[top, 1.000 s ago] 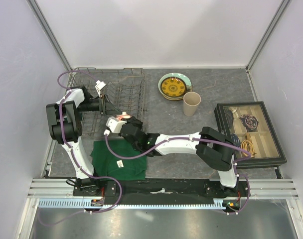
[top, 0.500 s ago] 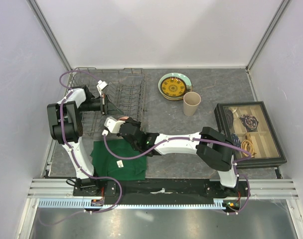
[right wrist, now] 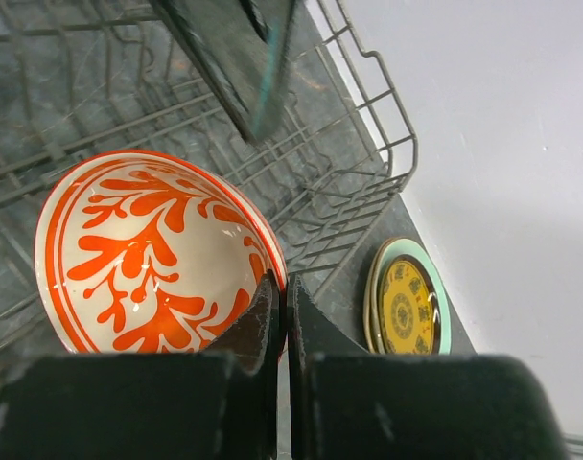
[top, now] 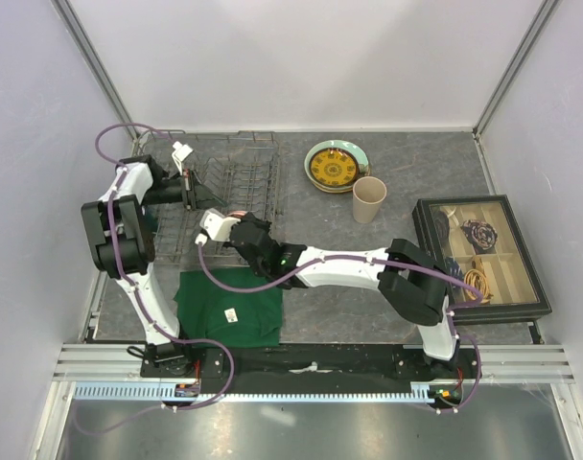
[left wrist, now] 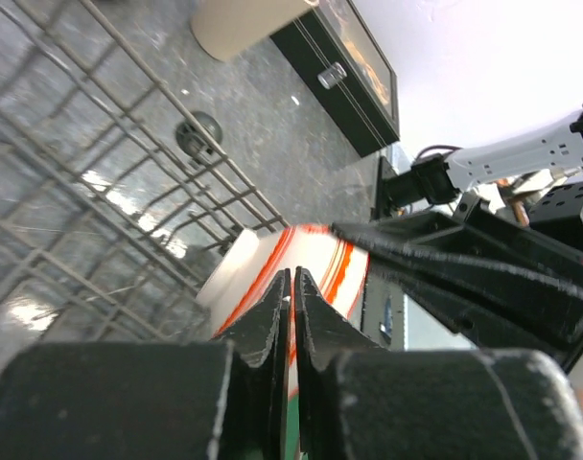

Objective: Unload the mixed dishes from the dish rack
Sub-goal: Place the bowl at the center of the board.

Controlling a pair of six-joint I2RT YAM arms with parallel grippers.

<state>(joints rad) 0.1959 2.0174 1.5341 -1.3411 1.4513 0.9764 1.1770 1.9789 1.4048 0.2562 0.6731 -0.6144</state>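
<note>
This was a robotics lab cell rather than a kitchen. Plain white panel walls (top: pixel 291 57) in aluminium framing (top: pixel 98 67) boxed in a grey bench (top: pixel 416 163). A left arm (top: pixel 114 235) and a right arm (top: pixel 349 268), trailing purple cables (top: pixel 119 131), were bolted to an aluminium rail (top: pixel 368 359) at the bench's near edge. Household things stood on the bench: a wire dish rack (top: pixel 248 168), stacked plates (top: pixel 332 165) and a tall beige cup (top: pixel 368 199).

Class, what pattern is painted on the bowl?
The bowl: orange leafy sprigs on white; right wrist view.
</note>
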